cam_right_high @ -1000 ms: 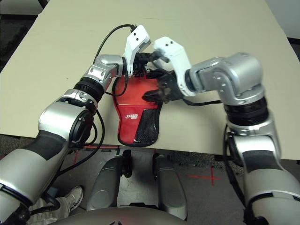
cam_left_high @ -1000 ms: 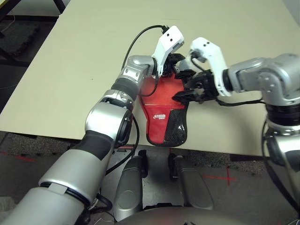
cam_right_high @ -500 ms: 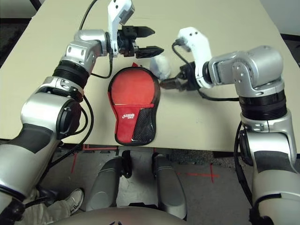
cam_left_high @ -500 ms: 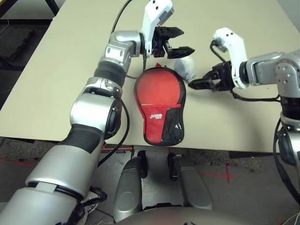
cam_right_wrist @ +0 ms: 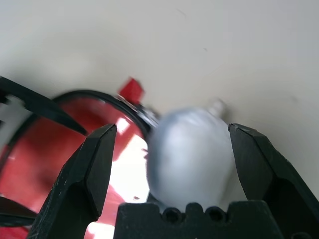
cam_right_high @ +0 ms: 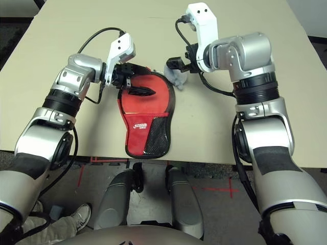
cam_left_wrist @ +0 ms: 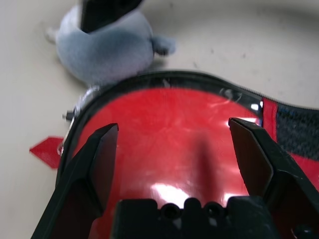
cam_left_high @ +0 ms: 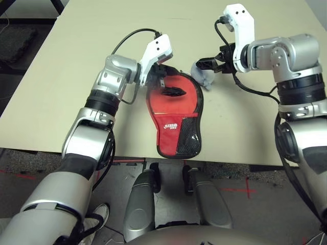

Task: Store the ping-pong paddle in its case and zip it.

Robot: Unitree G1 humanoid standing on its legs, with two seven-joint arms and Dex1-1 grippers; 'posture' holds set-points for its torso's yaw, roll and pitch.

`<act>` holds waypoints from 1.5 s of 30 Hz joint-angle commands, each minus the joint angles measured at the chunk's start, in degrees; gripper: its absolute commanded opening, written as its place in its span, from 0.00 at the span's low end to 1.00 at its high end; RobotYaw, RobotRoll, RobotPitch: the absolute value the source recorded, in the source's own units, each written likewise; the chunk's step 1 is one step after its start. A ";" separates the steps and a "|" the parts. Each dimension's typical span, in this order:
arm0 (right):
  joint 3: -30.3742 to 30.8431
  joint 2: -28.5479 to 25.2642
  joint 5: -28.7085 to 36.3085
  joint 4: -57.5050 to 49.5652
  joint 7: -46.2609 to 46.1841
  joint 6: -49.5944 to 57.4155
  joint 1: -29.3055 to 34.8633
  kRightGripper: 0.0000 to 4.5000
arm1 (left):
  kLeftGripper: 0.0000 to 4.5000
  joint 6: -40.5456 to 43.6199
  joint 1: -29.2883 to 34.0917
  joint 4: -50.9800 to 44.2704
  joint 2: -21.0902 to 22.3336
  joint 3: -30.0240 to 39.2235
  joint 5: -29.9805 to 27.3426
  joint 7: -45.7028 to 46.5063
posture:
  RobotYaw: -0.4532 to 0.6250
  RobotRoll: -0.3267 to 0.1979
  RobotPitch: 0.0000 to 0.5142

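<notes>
The case (cam_left_high: 176, 122) lies flat near the table's front edge, with a black zipper rim, a red logo panel and black mesh. The ping-pong paddle's round red face (cam_left_wrist: 169, 134) shows through the glossy clear side; its handle is hidden. My left gripper (cam_left_high: 166, 84) hovers open just over that round end, nothing between its fingers (cam_left_wrist: 94, 154). My right gripper (cam_left_high: 205, 65) is open beyond the case's far right rim, its fingers (cam_right_wrist: 89, 169) standing wide on either side of a whitish-grey wad (cam_left_high: 201, 77) without closing on it. A small red zipper tab (cam_right_wrist: 130, 89) sticks out beside the wad.
The beige table (cam_left_high: 66, 76) stretches wide to the left and far side. The case's handle end reaches the front edge (cam_left_high: 230, 164). A black cable (cam_left_high: 127, 41) loops from my left wrist over the table.
Both grippers left the case's round end a second ago. The left one swung out beyond the case, then came back down over it. The right one moved off right, then over the wad.
</notes>
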 commanded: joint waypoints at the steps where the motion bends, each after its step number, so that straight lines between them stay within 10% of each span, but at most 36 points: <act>1: 1.82 0.64 -1.84 2.60 1.19 -1.79 -0.55 1.00 | 0.99 0.22 1.29 -0.15 -0.88 -2.69 1.72 0.98 | 0.42 0.62 0.46; 26: 6.53 4.37 -15.51 21.16 4.69 -15.66 -1.29 0.97 | 1.00 2.94 5.04 2.08 -4.52 -8.25 6.04 5.68 | 0.43 0.62 0.45; 37: 7.71 3.36 -24.01 27.88 -0.76 -28.29 -1.19 0.14 | 1.00 3.87 5.17 1.44 -4.84 -8.45 5.71 5.72 | 0.43 0.62 0.46; 45: 10.90 -1.70 -28.80 19.96 2.64 -28.04 2.39 0.08 | 1.00 3.80 4.90 1.94 -5.25 -8.08 5.36 6.11 | 0.42 0.62 0.48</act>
